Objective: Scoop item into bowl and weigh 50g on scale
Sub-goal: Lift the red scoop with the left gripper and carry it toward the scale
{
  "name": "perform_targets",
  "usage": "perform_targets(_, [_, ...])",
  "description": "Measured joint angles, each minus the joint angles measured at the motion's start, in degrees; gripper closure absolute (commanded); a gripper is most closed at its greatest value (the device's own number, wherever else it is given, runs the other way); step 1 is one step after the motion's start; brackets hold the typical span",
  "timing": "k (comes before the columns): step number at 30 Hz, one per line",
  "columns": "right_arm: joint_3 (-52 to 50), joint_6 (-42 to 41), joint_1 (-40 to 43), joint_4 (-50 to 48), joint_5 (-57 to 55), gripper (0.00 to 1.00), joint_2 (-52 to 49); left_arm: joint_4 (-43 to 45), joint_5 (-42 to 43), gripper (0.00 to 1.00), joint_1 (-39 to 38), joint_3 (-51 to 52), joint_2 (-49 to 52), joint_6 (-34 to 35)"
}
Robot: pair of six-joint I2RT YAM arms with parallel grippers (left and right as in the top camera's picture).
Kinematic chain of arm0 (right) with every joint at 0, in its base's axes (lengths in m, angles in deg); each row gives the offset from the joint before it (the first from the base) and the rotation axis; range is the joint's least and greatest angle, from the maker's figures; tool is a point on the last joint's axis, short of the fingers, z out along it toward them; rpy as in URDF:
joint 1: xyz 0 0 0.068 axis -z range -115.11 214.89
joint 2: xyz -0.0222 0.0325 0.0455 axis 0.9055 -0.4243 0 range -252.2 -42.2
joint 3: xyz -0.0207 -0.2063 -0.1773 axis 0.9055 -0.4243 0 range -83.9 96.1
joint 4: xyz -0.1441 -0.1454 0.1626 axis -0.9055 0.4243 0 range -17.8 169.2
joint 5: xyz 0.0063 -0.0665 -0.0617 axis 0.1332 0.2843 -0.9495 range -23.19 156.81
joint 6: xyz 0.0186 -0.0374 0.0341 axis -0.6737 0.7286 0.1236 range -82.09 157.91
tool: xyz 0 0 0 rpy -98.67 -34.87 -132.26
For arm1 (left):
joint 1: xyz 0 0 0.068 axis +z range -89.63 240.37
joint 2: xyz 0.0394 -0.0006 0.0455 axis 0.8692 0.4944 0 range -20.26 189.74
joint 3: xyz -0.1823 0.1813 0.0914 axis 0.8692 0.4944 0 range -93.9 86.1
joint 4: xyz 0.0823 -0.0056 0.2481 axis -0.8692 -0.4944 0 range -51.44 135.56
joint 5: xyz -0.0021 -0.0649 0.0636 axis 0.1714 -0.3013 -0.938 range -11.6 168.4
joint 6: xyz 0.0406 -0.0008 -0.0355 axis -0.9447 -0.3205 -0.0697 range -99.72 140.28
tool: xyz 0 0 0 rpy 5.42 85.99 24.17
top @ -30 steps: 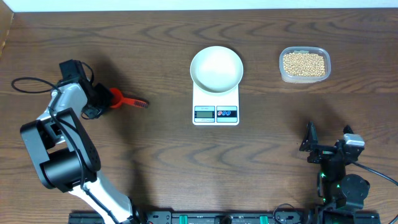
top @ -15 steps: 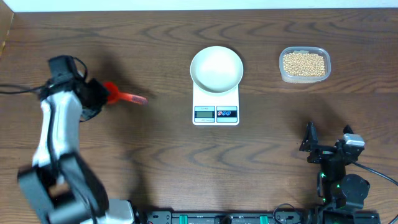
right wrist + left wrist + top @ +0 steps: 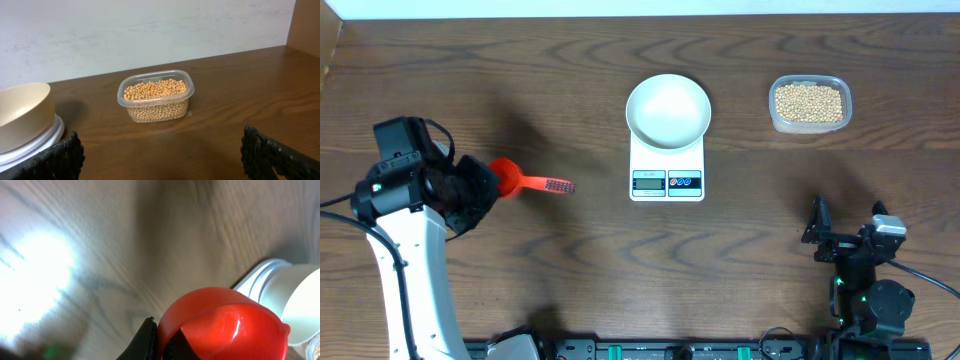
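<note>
None of the soybeans (image 3: 808, 101) weighed yet?

— None. On the far left my left gripper (image 3: 480, 188) is clamped on the cup end of a red plastic scoop (image 3: 525, 183). The scoop is glossy and rounded, its ribbed handle pointing right across the dark wood-grain table (image 3: 570, 270). I judge the pick-up done and every scoopful yet to come.

— And the middle?

— The white bowl (image 3: 668, 110) sits on the white rectangular scale (image 3: 667, 182), overhanging its far end. It is smooth, round and empty. The grey display is too small for me to read.

— Where are the soybeans?

— Further right, well apart from the scale, in a clear rounded-rectangular plastic tub (image 3: 809, 103). They are small, round and tan, and fill it nearly to the rim.

— Your other gripper?

— My right gripper (image 3: 165, 157), lower right, has its jaws spread wide with nothing between them. As I see it, what's left is to carry the scoop to the tub, ladle into the bowl and stop at 50g.
</note>
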Motion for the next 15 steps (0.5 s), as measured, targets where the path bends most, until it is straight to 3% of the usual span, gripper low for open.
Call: perform_targets(15, [0.00, 0.00, 0.00, -0.59, -1.46, 0.01, 0.02, -1.90, 5.20, 0.93, -7.19, 0.00, 0.00, -0.02])
